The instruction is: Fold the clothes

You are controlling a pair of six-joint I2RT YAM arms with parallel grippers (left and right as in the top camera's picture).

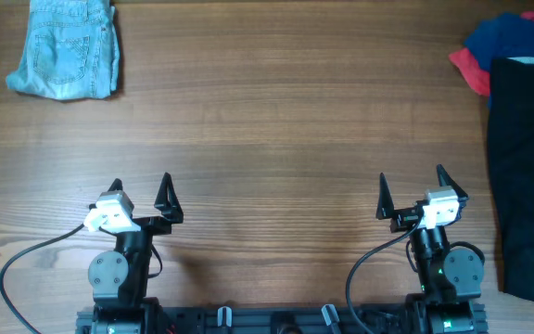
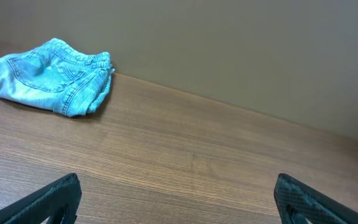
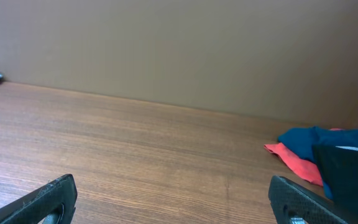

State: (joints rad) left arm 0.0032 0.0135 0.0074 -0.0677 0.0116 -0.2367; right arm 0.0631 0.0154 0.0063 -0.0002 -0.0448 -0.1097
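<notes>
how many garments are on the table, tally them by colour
light blue denim shorts: 1
black garment: 1
dark blue garment: 1
red garment: 1
total: 4

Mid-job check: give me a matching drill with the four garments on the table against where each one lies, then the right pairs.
1. denim shorts
2. black garment
3. dark blue garment
4. red garment

A. thin sliver peeking out to the left from under another garment
B. far left corner, alone
C. along the right edge, lying on top
D. far right corner, partly under another garment

Pairs: 1-B, 2-C, 3-D, 4-A
</notes>
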